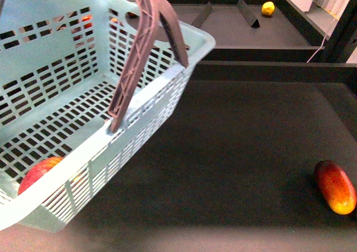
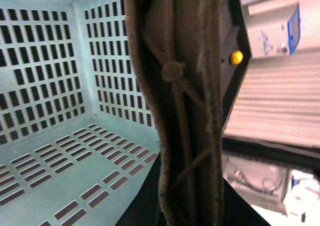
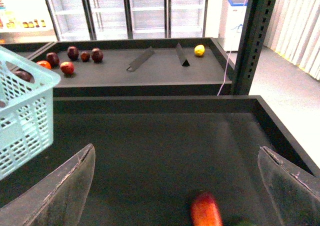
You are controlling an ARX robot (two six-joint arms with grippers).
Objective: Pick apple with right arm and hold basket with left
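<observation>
Apple (image 1: 38, 174) inside tilted basket (image 1: 156, 90), elongated red fruit (image 1: 334, 186) apart, yellow fruit (image 1: 268, 8) behind

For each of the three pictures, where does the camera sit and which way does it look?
Front view: on the robot's body, facing forward and down onto the table and the tilted basket holding the apple; no arm shows.
Left wrist view: on the left wrist, close to the basket handle, looking into the basket; no arm visible.
Right wrist view: on the right wrist, looking over the table toward the back tray; the open right gripper frames a long red fruit.
Shared: all three show the basket and the yellow fruit.
</observation>
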